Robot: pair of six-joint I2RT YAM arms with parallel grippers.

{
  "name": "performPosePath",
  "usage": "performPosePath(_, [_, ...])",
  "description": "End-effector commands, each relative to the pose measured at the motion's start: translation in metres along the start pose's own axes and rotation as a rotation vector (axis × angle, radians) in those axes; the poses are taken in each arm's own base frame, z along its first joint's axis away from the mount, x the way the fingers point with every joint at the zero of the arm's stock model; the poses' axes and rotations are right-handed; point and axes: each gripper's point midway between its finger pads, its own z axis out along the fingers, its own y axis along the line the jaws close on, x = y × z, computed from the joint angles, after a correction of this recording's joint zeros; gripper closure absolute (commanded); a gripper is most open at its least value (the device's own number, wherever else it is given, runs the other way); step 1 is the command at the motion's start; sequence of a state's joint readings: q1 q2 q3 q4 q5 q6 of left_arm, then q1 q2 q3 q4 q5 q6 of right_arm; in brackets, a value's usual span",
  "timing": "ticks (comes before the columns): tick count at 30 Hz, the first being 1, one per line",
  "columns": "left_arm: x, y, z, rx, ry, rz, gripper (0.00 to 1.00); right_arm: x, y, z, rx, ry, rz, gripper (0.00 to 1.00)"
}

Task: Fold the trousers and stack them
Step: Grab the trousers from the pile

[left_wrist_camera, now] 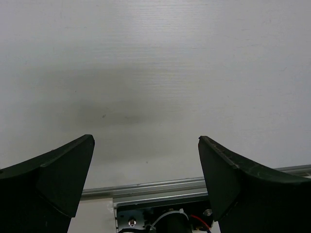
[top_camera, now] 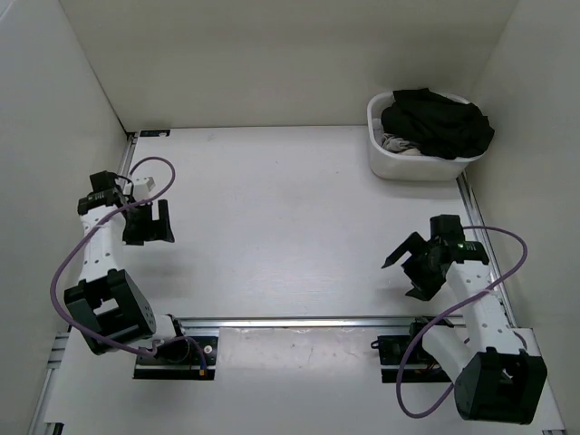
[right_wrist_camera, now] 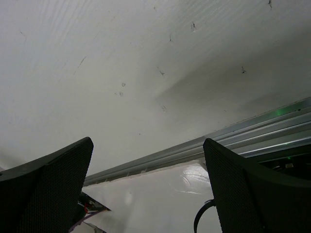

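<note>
In the far right corner, the trousers (top_camera: 437, 122) sit heaped in the white basket (top_camera: 399, 169), spilling over its rim. Your left gripper (top_camera: 149, 224) and right gripper (top_camera: 405, 272) both hang wide open and empty, well apart from it. Expect soft, floppy, light cloth, so pinch a raised top fold and lift slowly.

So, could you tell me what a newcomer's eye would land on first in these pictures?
The black trousers heaped in the white basket at the far right corner of the table stand out first. Then the two arms: the left gripper and the right gripper, both open and holding nothing, near opposite sides.
</note>
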State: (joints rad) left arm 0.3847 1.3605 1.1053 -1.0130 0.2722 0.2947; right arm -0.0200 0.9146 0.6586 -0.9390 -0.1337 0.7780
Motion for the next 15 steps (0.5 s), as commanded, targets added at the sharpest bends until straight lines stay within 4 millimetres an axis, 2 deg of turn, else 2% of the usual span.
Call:
performPosePath(1, [-0.006,-0.007,-0.002,0.026,-0.033,0.019,0.00,-0.023,0.019,-0.015,-0.016,-0.078,-0.065,0.01])
performPosePath(3, [-0.005,-0.008,0.000,0.038,-0.027,0.016,0.00,-0.051,0.024,-0.028,0.051,-0.157,-0.170,0.01])
performPosePath(4, [-0.006,-0.010,0.001,0.046,-0.030,0.016,0.00,-0.068,0.035,-0.038,0.054,-0.200,-0.218,0.01])
performPosePath(5, [-0.005,-0.011,0.003,0.058,-0.023,0.022,0.00,-0.101,0.066,-0.073,0.007,-0.318,-0.310,0.01])
performPosePath(6, [-0.005,-0.011,0.003,0.058,-0.023,0.022,0.00,-0.123,0.079,-0.075,0.045,-0.337,-0.341,0.01])
performPosePath(7, [-0.004,-0.011,0.009,0.078,-0.004,0.025,0.00,-0.142,0.090,-0.088,0.070,-0.377,-0.369,0.01])
performPosePath(8, [-0.003,-0.011,0.012,0.082,0.008,0.021,0.00,-0.170,0.098,-0.103,0.120,-0.449,-0.378,0.01])
performPosePath(9, [-0.008,-0.009,0.012,0.079,-0.002,0.034,0.00,-0.210,0.136,-0.124,0.108,-0.525,-0.422,0.01])
performPosePath(11, [-0.021,-0.005,0.013,0.076,-0.011,0.037,0.00,-0.255,0.156,-0.142,0.144,-0.607,-0.421,0.01])
performPosePath(12, [-0.027,-0.003,0.012,0.074,-0.018,0.039,0.00,-0.284,0.165,-0.114,0.195,-0.576,-0.420,0.01])
performPosePath(13, [-0.042,-0.003,0.007,0.067,-0.050,0.067,0.00,-0.310,0.195,-0.154,0.123,-0.696,-0.402,0.01])
performPosePath(14, [-0.048,-0.001,0.009,0.068,-0.049,0.067,0.00,-0.338,0.199,-0.124,0.149,-0.676,-0.386,0.01])
performPosePath(15, [-0.056,-0.002,0.008,0.068,-0.058,0.079,0.00,-0.354,0.204,-0.125,0.152,-0.711,-0.371,0.01])
